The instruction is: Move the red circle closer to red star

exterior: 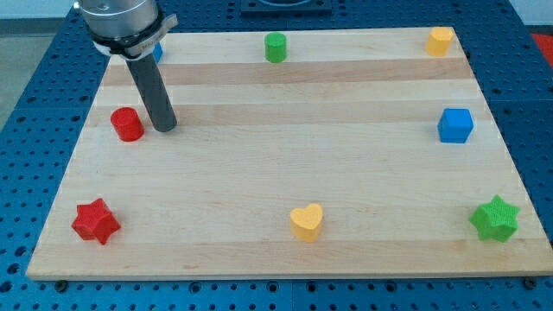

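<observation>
The red circle (127, 123) sits near the left edge of the wooden board (285, 207), about halfway down. The red star (95, 221) lies at the bottom left corner, well below the circle. My tip (167, 127) rests on the board just to the right of the red circle, with a small gap between them. The dark rod rises from it up and to the left to the arm's head at the top left.
A green cylinder (275, 47) stands at the top middle, a yellow block (440, 40) at the top right, a blue cube (455, 125) at the right, a green star (495, 218) at the bottom right, a yellow heart (307, 222) at the bottom middle. A blue block (158, 50) peeks from behind the arm.
</observation>
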